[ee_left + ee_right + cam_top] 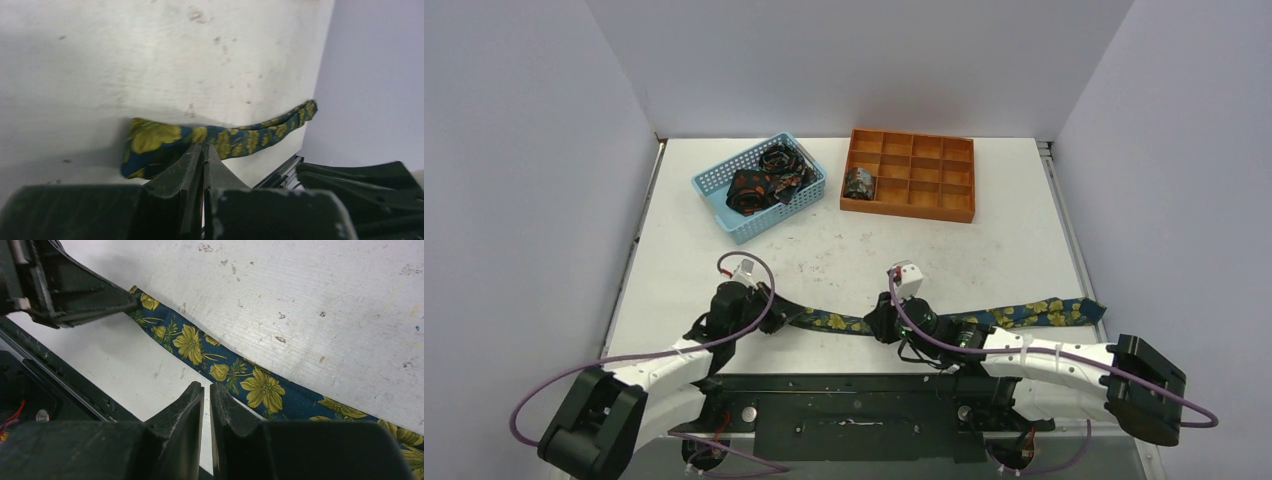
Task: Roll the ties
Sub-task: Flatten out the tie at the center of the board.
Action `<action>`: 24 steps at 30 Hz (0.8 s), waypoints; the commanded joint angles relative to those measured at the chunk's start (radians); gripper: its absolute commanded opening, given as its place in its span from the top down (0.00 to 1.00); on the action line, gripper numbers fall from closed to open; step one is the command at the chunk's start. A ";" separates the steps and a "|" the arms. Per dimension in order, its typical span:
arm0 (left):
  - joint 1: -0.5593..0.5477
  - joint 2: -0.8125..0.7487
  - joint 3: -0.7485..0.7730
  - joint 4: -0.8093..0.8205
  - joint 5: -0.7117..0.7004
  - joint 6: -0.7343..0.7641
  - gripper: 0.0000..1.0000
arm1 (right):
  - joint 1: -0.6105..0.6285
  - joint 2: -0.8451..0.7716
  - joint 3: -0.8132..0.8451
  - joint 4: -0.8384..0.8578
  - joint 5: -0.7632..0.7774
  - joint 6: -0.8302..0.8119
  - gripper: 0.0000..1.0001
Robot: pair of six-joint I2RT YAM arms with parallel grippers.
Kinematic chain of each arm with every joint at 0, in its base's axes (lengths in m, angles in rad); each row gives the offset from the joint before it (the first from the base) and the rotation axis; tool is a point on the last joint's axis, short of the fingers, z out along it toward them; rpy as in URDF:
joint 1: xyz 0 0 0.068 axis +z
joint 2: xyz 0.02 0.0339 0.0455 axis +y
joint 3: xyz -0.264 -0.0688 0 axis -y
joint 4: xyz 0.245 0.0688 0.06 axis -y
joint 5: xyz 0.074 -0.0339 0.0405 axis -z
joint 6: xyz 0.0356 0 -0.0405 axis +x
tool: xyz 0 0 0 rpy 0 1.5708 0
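A long navy tie with yellow flowers [1034, 313] lies flat along the near edge of the table. It also shows in the left wrist view [240, 137] and the right wrist view [260, 387]. My left gripper [776, 318] [204, 146] is shut at the tie's narrow left end, which is curled up off the table. My right gripper [876, 325] [206, 386] hangs over the tie's middle. Its jaws are almost together with nothing between them, and its tips are just on the near side of the fabric. A rolled tie [860, 182] sits in the orange tray [909, 212].
A light-blue mesh basket [769, 222] at the back left holds dark ties with orange print [759, 185]. The black base plate [854, 400] runs along the table's near edge, close in front of the tie. Grey walls enclose the table on the left, back and right.
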State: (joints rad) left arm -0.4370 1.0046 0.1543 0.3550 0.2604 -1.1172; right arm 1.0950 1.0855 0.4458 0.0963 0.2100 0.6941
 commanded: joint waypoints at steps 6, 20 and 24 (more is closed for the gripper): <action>0.016 0.104 -0.086 0.138 -0.055 0.007 1.00 | 0.007 -0.047 -0.037 0.045 0.035 0.013 0.87; 0.022 0.125 -0.154 0.140 -0.098 0.045 1.00 | 0.017 0.036 -0.058 0.182 -0.023 0.059 0.52; 0.021 0.002 -0.154 0.074 -0.059 0.069 1.00 | 0.017 0.093 0.004 0.184 -0.032 0.051 0.58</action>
State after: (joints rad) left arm -0.4236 1.0985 0.0212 0.5220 0.2111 -1.1053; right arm 1.1065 1.1328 0.3923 0.1989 0.1886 0.7345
